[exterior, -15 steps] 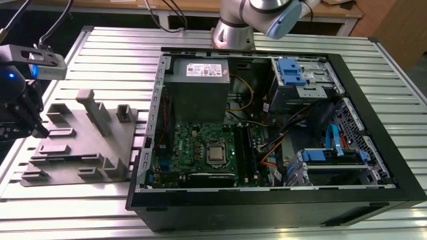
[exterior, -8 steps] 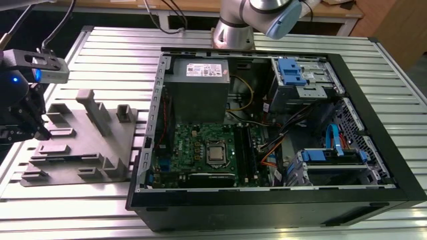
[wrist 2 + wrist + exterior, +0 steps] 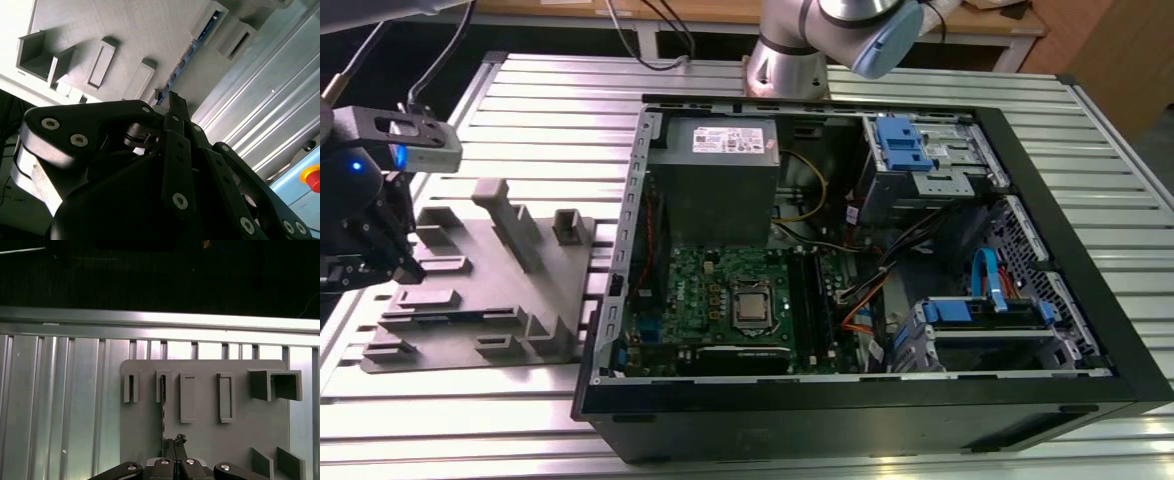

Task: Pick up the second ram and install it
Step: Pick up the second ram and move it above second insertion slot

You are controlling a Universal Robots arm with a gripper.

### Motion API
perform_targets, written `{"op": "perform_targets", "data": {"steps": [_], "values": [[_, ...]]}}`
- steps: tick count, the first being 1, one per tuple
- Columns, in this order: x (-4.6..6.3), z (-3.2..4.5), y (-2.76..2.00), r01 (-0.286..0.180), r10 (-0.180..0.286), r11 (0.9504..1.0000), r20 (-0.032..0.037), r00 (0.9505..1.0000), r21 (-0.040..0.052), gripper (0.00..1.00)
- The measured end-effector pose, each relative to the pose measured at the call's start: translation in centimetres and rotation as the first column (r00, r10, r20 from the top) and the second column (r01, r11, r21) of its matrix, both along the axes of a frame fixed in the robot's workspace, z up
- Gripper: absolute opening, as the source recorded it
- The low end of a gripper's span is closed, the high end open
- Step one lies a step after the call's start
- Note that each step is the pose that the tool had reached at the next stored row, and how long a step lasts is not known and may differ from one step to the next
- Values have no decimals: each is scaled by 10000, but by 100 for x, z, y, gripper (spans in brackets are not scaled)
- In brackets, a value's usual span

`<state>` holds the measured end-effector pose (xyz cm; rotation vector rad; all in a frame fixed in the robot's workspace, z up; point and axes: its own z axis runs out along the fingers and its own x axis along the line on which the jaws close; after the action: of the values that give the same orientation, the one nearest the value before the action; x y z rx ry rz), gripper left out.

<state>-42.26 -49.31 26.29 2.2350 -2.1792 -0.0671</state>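
**Ram gripped in its holder; lift and install not yet done**

The second ram (image 3: 191, 50) stands on edge in the grey holder (image 3: 494, 300). In the second wrist view its far end is tucked into an end bracket. It has not been lifted out.

The claw (image 3: 173, 444) has its fingers pressed together. In the first wrist view the ram's thin edge runs straight into the seam between them. This reads as a pinch on the ram, though the contact itself is hidden behind the fingers.

In the exterior view the claw is at 9 o'clock, low over the holder's 9 o'clock side. The holder sits on the slatted table (image 3: 560, 90), just beside the open computer case (image 3: 854, 395) and at 9 o'clock from it.

Progress: the grasp looks made, while the lift, carry and seating all remain. The motherboard (image 3: 720, 290) lies in the case's 7 o'clock part. The memory slots (image 3: 817, 300) at its 3 o'clock edge are dark, and I cannot tell if any is filled.
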Motion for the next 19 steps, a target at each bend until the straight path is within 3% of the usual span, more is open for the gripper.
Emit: {"op": "perform_targets", "data": {"steps": [12, 19], "values": [[0, -111, 0, 0, 0, 10000, -1, 10000, -1, 7], [0, -214, 0, 0, 0, 10000, -1, 10000, -1, 7]]}}
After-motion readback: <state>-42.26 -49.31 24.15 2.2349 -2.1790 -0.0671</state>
